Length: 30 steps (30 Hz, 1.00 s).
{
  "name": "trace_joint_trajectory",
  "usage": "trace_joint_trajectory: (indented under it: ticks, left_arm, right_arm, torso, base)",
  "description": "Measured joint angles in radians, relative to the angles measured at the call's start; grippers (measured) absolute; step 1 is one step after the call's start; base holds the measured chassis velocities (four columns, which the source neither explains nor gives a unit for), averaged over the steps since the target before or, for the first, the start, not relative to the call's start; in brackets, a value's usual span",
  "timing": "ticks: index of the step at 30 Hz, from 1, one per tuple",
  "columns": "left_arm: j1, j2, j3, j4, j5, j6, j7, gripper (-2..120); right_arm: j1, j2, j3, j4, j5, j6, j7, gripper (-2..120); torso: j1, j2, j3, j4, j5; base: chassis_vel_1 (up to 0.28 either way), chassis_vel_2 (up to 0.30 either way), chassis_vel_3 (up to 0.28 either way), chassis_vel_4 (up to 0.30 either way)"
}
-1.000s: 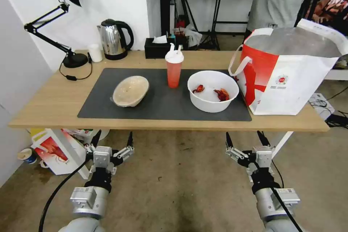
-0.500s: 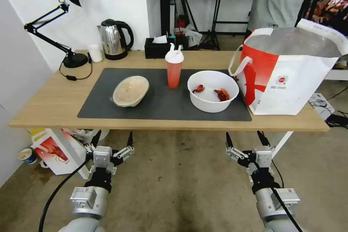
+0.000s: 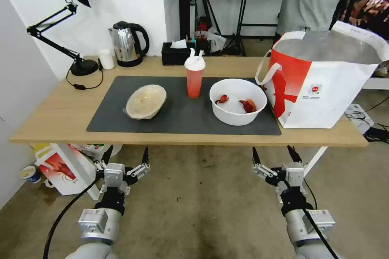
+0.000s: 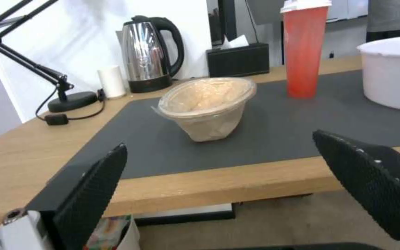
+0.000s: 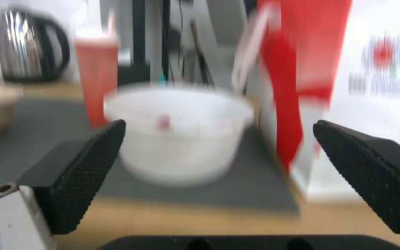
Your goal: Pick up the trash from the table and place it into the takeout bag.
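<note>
Both tools spread open, low before the bench's [image 3: 52, 129] near edge: left tool [image 3: 125, 157], right tool [image 3: 274, 156]. On the grey mat [image 3: 182, 117]: beige bowl [image 3: 146, 101], red cup [image 3: 194, 75], white bowl [image 3: 238, 101]. Takeout bag [image 3: 324, 85] upright at the right end.

You are facing open gaps on the mat [image 3: 182, 119] between beige bowl [image 3: 146, 101], red cup [image 3: 194, 77] and white bowl [image 3: 238, 101]. The takeout bag [image 3: 324, 77] is walling off the worktop [image 3: 52, 117]'s right end, just beside the white bowl.
</note>
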Motion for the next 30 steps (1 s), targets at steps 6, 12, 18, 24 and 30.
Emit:
trace_joint_trajectory:
  ticks: [6, 12, 18, 24, 30]
  left_arm:
    - [0.0, 0.0, 0.0, 0.0, 0.0, 0.0, 0.0, 100]
    - [0.0, 0.0, 0.0, 0.0, 0.0, 0.0, 0.0, 100]
    - [0.0, 0.0, 0.0, 0.0, 0.0, 0.0, 0.0, 100]
    - [0.0, 0.0, 0.0, 0.0, 0.0, 0.0, 0.0, 100]
    - [0.0, 0.0, 0.0, 0.0, 0.0, 0.0, 0.0, 100]
  right_arm:
    - [0.191, -0.07, -0.067, 0.034, -0.016, 0.002, 0.093, 100]
    - [0.292, -0.116, -0.094, 0.085, -0.014, -0.001, 0.131, 100]
    - [0.315, -0.18, -0.094, 0.189, 0.04, -0.043, 0.135, 100]
    - [0.287, -0.207, -0.097, 0.191, 0.099, -0.091, 0.112, 100]
    - [0.256, -0.248, -0.118, 0.188, 0.179, -0.139, 0.075, 100]
  torso:
    - [0.0, 0.0, 0.0, -0.0001, 0.0]
    - [0.0, 0.0, 0.0, -0.0005, 0.0011]
    - [0.0, 0.0, 0.0, -0.0007, -0.0008]
    - [0.0, 0.0, 0.0, -0.0002, 0.0006]
    - [0.0, 0.0, 0.0, -0.0002, 0.0]
  base:
    - [0.0, 0.0, 0.0, 0.0]
    - [0.0, 0.0, 0.0, 0.0]
    - [0.0, 0.0, 0.0, 0.0]
    - [0.0, 0.0, 0.0, 0.0]
    - [0.0, 0.0, 0.0, 0.0]
